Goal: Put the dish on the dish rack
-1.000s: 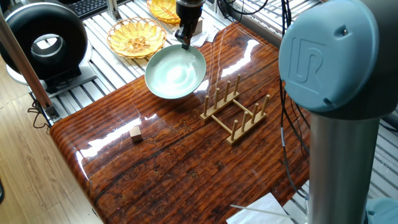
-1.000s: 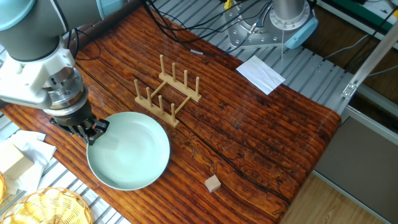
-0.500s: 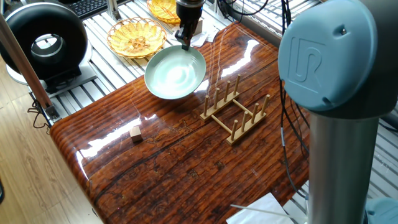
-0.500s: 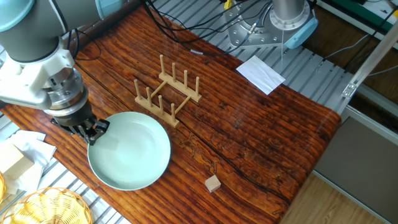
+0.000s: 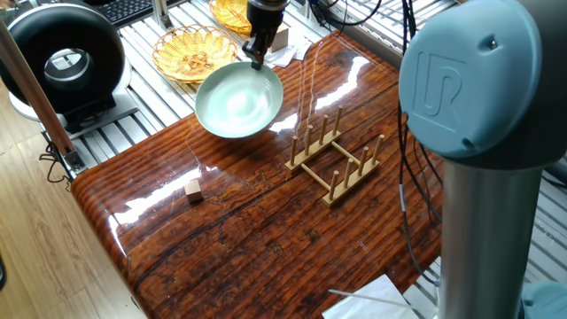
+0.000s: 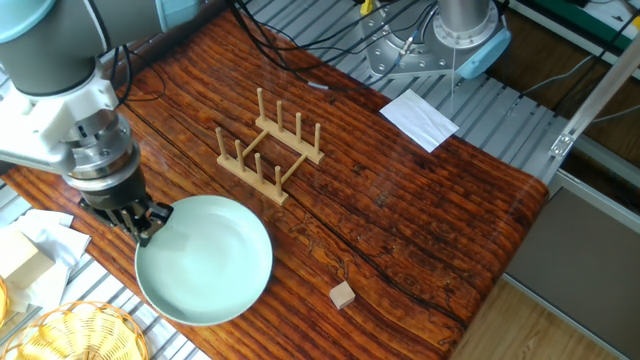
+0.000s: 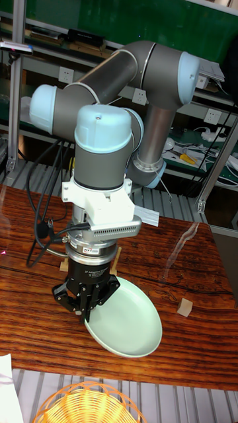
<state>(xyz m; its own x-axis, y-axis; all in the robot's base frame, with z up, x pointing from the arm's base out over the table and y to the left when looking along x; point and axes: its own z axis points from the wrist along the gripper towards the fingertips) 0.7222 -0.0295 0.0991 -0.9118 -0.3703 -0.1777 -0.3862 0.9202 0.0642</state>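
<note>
The dish (image 5: pixel 237 102) (image 6: pixel 204 258) (image 7: pixel 127 319) is a pale mint-green plate held by its rim, lifted and tilted above the table's edge. My gripper (image 5: pixel 257 60) (image 6: pixel 141 225) (image 7: pixel 86 310) is shut on the rim of the dish. The light-wood dish rack (image 5: pixel 337 157) (image 6: pixel 269 146) stands with nothing on it near the table's middle, a short way from the dish. In the tall fixed view the rack is mostly hidden.
A small wooden cube (image 5: pixel 193 189) (image 6: pixel 343 294) (image 7: pixel 184 306) lies on the wooden table (image 5: pixel 257 239). Yellow wicker baskets (image 5: pixel 190 51) (image 7: pixel 86 404) sit just off the table beside the dish. A white paper (image 6: pixel 419 119) lies at the far corner. Cables (image 6: pixel 290 60) run along the table's edge.
The gripper has carried the dish slightly away from the rack, toward the table's edge by the baskets. The rack and the cube have not moved.
</note>
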